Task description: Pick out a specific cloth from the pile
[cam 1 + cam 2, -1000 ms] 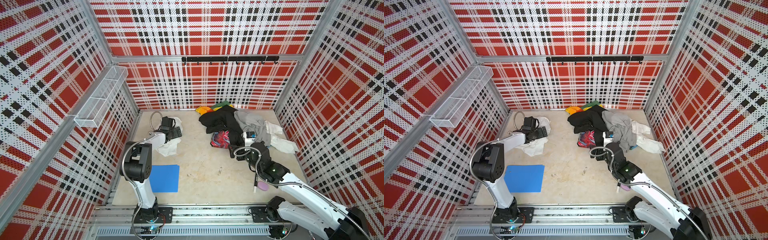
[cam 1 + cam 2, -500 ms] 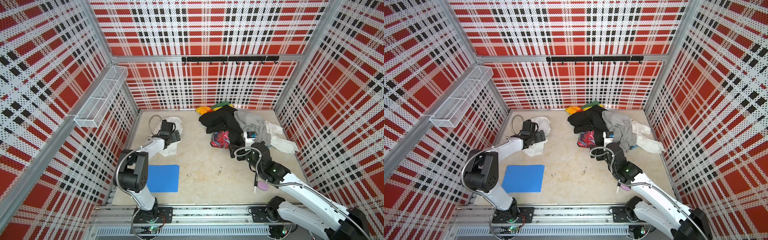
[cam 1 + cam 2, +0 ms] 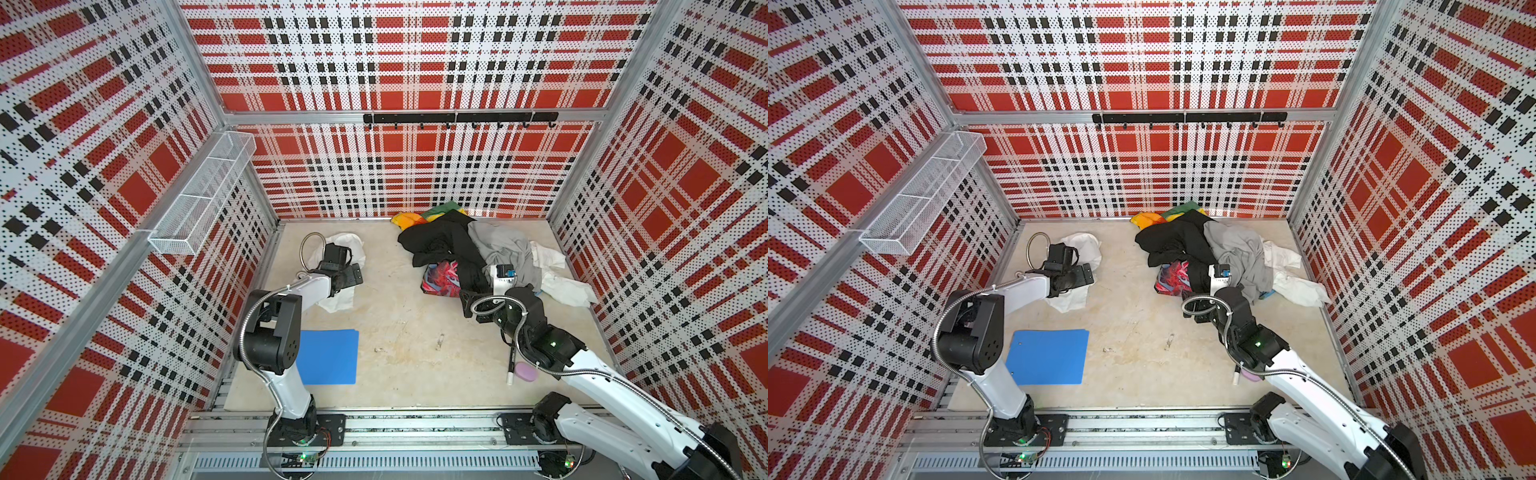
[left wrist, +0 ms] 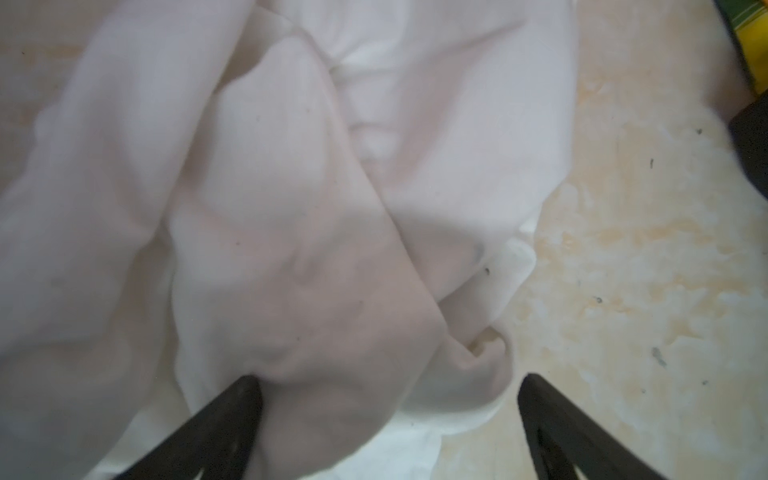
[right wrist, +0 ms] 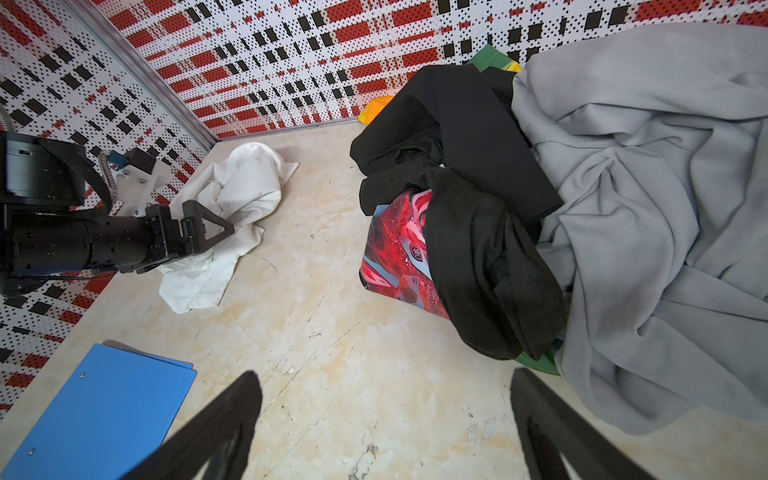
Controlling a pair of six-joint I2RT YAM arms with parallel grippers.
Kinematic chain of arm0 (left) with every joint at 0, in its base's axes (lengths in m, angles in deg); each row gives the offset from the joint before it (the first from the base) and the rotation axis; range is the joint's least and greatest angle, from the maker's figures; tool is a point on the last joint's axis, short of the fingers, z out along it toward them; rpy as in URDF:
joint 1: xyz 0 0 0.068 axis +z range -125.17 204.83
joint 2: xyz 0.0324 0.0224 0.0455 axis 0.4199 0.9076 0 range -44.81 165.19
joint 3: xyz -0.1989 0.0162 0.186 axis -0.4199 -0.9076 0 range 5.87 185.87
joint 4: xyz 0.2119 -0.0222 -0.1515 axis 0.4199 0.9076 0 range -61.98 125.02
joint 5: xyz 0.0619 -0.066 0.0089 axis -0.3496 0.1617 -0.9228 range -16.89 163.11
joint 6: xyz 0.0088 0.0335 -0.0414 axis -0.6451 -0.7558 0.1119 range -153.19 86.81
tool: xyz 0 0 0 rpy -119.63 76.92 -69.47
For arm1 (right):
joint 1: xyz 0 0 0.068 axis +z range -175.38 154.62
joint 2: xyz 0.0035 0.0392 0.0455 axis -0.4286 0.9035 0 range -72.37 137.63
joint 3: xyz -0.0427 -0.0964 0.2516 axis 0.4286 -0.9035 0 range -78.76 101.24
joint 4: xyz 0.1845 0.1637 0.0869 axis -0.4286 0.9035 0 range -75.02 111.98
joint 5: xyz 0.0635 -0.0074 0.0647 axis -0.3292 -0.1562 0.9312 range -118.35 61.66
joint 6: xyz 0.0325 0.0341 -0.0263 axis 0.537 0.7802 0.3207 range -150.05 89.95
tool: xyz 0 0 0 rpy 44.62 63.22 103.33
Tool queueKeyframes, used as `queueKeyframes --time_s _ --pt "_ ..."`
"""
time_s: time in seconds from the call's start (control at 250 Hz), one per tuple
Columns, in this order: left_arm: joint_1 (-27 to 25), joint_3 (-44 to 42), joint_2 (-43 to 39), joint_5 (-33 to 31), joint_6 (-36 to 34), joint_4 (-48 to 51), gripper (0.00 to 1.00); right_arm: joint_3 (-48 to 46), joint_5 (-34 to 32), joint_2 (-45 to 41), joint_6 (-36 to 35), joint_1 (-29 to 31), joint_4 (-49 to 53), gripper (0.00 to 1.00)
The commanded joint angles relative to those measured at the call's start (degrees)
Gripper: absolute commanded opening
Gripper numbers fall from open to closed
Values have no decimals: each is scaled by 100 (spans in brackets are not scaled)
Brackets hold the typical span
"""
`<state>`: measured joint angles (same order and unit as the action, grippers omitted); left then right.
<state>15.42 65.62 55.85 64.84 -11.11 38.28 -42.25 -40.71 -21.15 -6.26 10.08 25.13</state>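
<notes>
Cloth lying crumpled under spread left gripper, arm hiding its middle; right gripper spread too, beside pile.

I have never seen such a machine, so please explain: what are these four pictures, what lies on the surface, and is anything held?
Two robot arms work on a table. Two pictures look down from above; two come from cameras on the wrists. The left claw stands open over a white cloth, lying apart from the pile of black, grey and colourful clothes. The right claw is open beside that pile. A blue folder lies near. Nothing is held.
</notes>
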Motion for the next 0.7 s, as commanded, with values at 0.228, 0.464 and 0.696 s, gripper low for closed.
queueKeyframes --time_s 0.228,0.464,0.696 --pt "-94 -903 -2094 254 91 7 99 189 -91 -177 -89 27 -24 100" --pt "-175 -1741 -3589 375 -150 -704 99 352 -280 -322 -281 31 97 100" --pt "16 -2350 -3999 -130 -71 -1111 99 390 -830 -555 110 31 316 100"
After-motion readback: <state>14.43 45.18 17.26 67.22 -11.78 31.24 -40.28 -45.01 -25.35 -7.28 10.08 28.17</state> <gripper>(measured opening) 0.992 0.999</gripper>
